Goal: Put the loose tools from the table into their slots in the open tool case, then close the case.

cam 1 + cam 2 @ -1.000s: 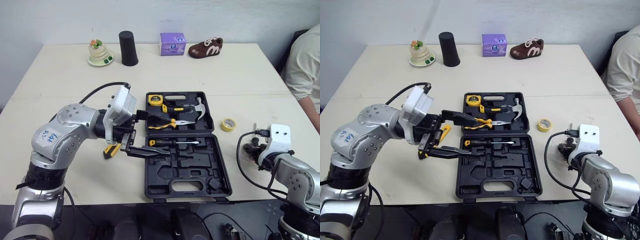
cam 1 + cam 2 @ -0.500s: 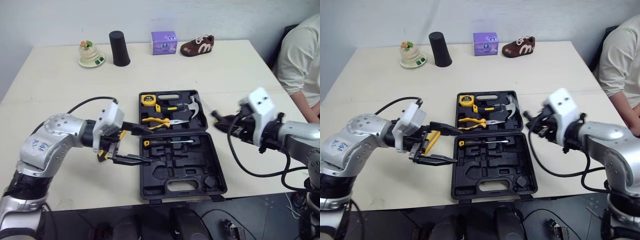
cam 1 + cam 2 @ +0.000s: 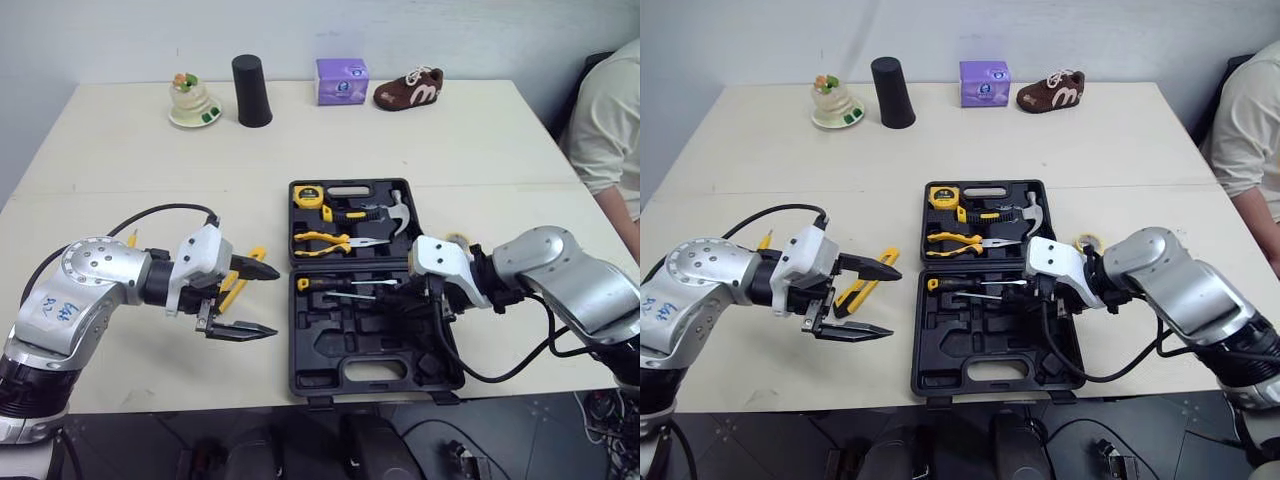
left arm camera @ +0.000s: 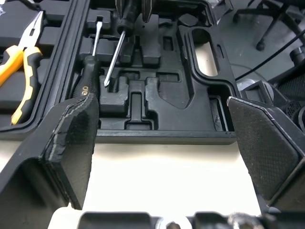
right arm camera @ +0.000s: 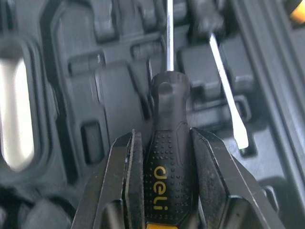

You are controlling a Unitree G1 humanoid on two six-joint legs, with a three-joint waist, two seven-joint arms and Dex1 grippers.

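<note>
**Desk:** Where is the screwdriver (image 5: 167,157), and what has hold of it?

**Photographer:** The right pincer (image 5: 166,136) is clamped on its black handle, a finger on either side; the shaft runs straight out past the fingertips, low over the near half of the open tool case (image 3: 298,350); whether it touches the tray, I cannot tell.

**Desk:** What lies around it?

**Photographer:** A second screwdriver (image 3: 340,283) sits in its slot just beside the held one, on the lid side; pliers (image 3: 335,240), a hammer (image 3: 395,212) and a tape measure (image 3: 308,196) sit in the lid half.

**Desk:** And the other arm?

**Photographer:** The left pincer (image 3: 275,302) hangs just left of the case, fingers spread wide apart; a yellow-handled tool (image 3: 233,292) lies on the bench (image 3: 120,160) beneath it, near the case's left wall.

**Desk:** What differs from the earlier frames?

**Photographer:** A second ago the right pincer sat by the bench's right edge; half a second ago it was just right of the lid; it is now over the case's near half. A second ago the left pincer's lower finger reached over the case's left wall; it now stands clear of the case. The slotted screwdriver, pliers, hammer and tape measure lie as they did.
</note>
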